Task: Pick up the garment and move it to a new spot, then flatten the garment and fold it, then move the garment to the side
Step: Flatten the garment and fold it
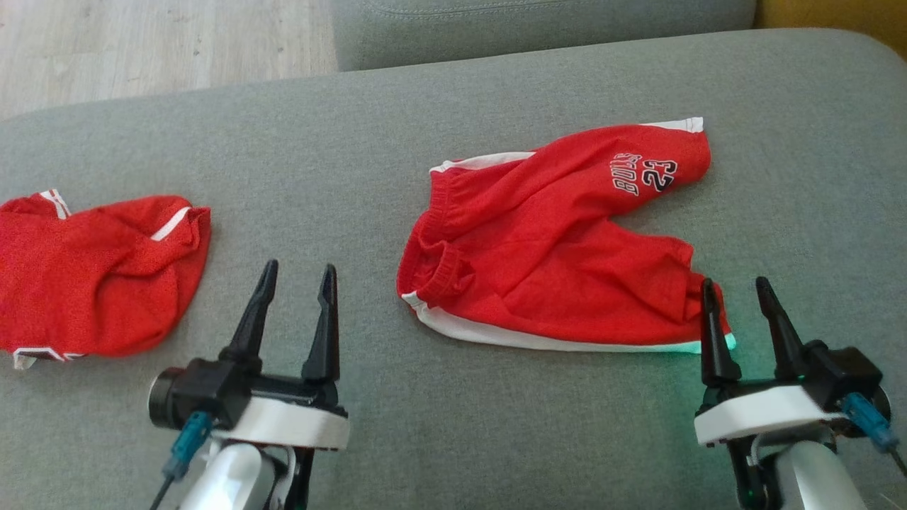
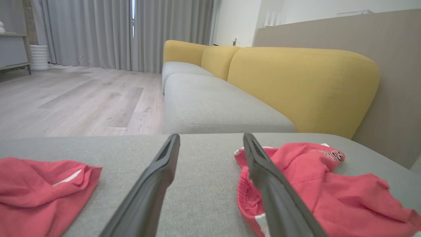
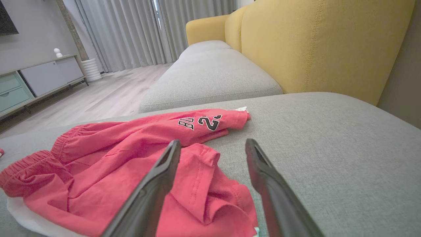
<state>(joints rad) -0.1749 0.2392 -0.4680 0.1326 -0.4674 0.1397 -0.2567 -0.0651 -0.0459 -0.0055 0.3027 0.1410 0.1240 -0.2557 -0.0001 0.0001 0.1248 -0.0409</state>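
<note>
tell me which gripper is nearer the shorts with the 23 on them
Right. The right gripper is at the shorts' near right corner, one finger over the hem. The left gripper is off to their left, with bare cushion between.

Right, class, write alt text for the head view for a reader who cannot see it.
Rumpled red shorts with white trim lie on a grey cushion, a second red garment at left. The left claw and right claw are open and empty below.
</note>
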